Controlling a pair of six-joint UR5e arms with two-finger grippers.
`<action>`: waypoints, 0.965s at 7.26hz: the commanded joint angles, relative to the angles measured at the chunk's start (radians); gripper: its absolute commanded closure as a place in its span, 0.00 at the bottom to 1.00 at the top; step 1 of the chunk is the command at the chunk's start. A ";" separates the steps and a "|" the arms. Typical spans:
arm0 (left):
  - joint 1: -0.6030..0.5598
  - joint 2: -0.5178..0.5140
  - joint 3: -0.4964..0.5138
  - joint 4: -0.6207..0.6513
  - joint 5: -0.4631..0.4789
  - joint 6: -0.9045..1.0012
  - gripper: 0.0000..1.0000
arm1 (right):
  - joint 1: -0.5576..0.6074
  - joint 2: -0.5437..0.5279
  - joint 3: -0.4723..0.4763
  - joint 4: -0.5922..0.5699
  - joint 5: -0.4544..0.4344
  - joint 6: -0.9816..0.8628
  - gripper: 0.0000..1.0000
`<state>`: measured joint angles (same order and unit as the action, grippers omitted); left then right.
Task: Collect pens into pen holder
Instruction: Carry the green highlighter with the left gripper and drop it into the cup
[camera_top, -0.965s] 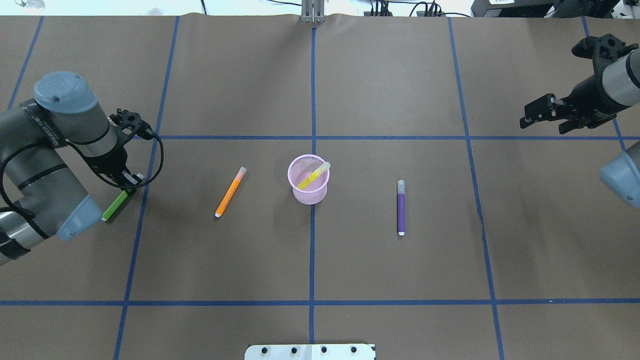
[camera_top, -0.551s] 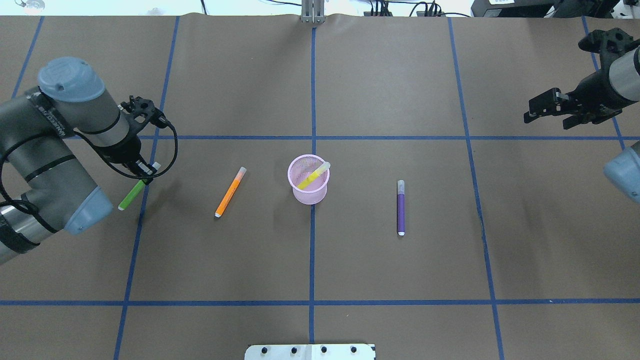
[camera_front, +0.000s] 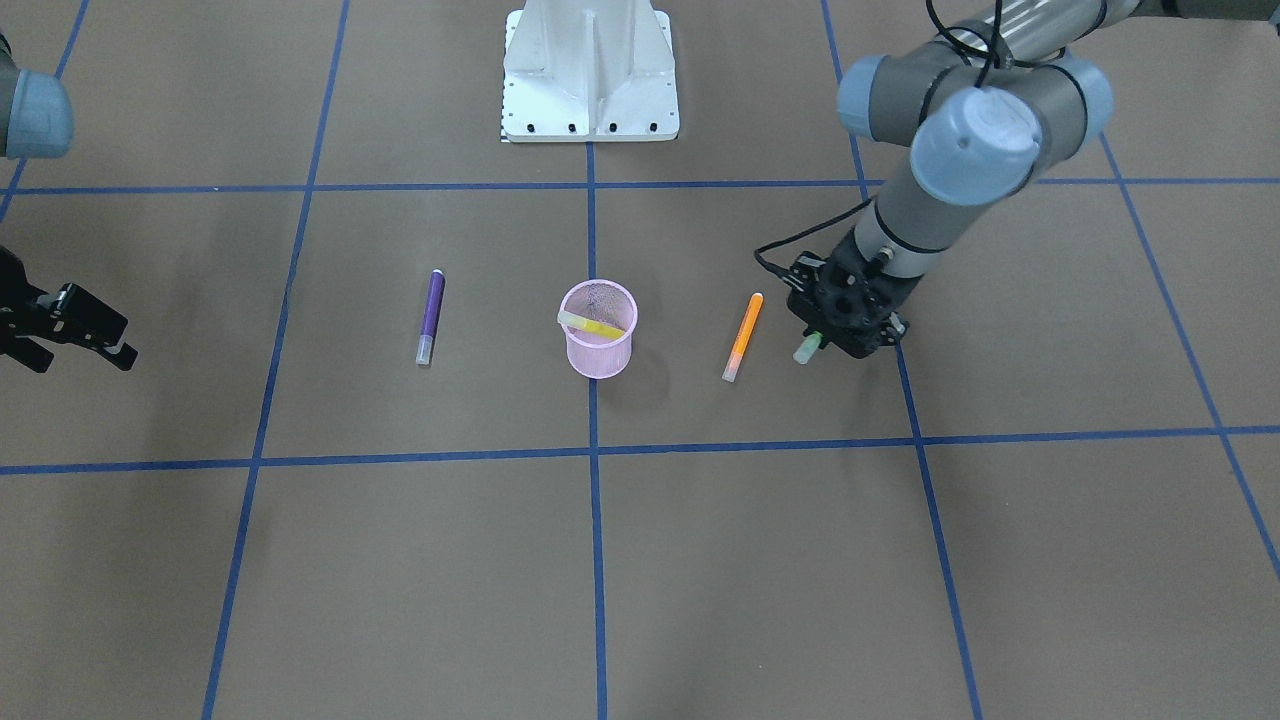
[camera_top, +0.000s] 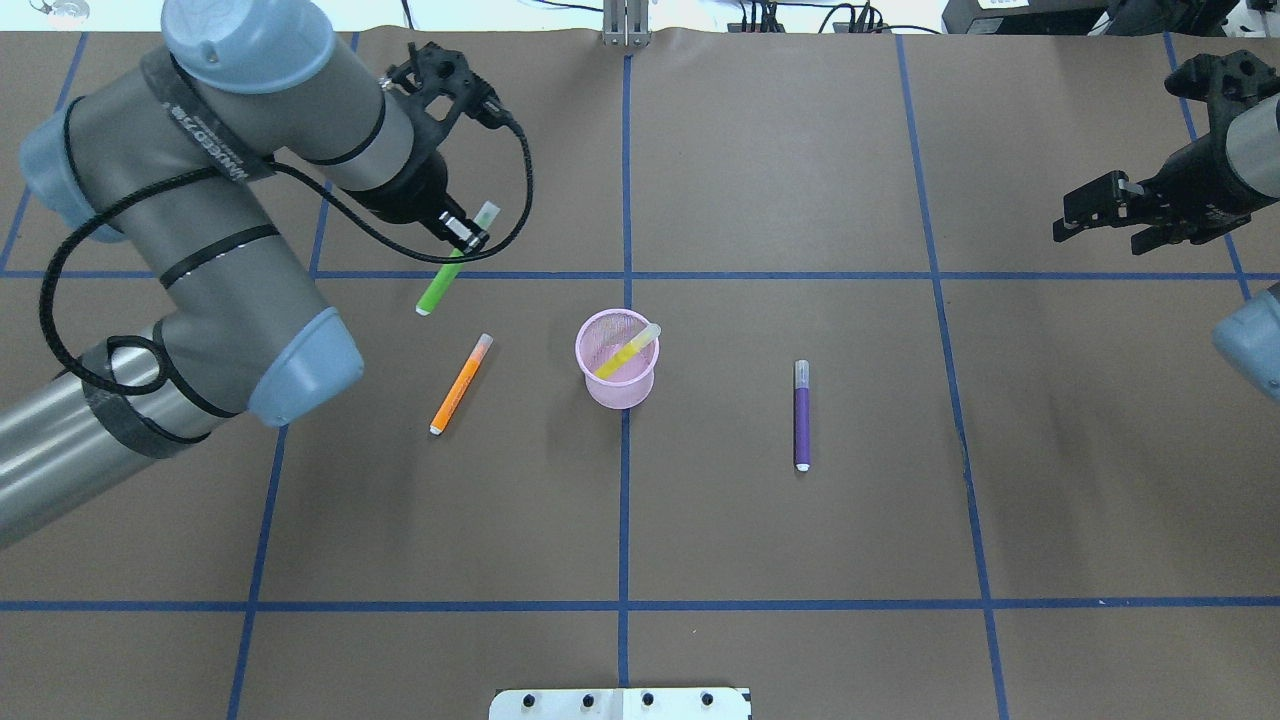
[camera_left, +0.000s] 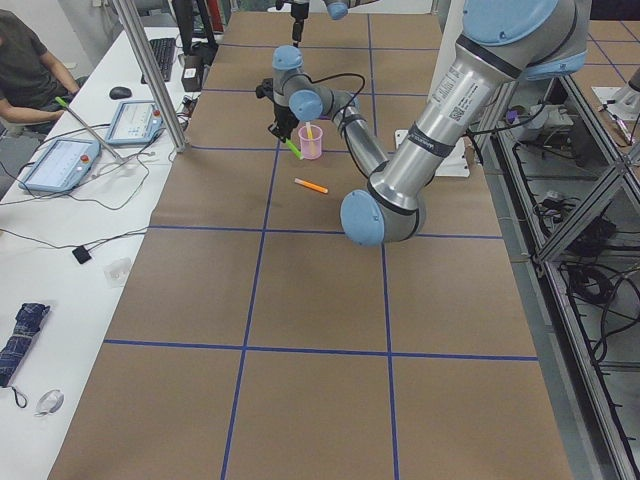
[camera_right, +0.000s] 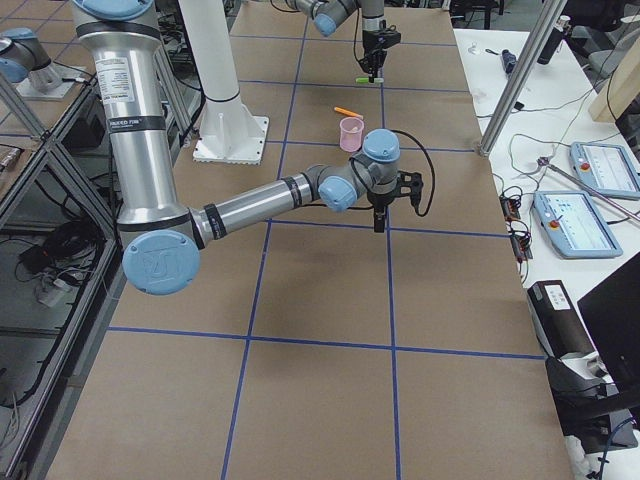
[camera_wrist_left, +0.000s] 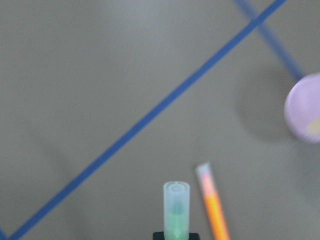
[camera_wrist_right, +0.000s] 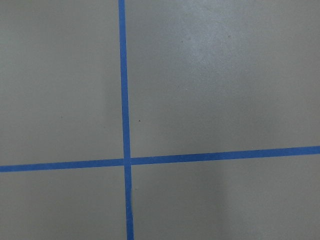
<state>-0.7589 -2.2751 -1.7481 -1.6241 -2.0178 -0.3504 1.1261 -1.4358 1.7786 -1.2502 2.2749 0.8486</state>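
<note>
Step in hand, carry: our left gripper (camera_top: 462, 235) clamps the green pen (camera_top: 438, 285) aloft, short of the pen holder (camera_top: 618, 388) containing the yellow pen (camera_top: 628, 351); next, we judge, centre over its rim and release; right gripper (camera_top: 1090, 215) parted, empty, far off.

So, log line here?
left gripper shut on green pen, airborne | right gripper open, empty | yellow pen in pen holder | orange pen, purple pen on table
</note>
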 joint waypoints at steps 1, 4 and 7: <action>0.128 -0.099 -0.007 -0.046 0.231 -0.031 1.00 | 0.000 0.000 -0.002 0.000 -0.002 0.000 0.00; 0.256 -0.098 0.077 -0.233 0.470 -0.139 1.00 | 0.000 0.000 -0.004 0.000 -0.003 0.000 0.00; 0.279 -0.092 0.105 -0.272 0.471 -0.163 1.00 | 0.000 0.000 -0.013 0.000 -0.003 0.000 0.00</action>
<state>-0.4934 -2.3680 -1.6538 -1.8887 -1.5490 -0.5033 1.1259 -1.4358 1.7711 -1.2502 2.2719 0.8483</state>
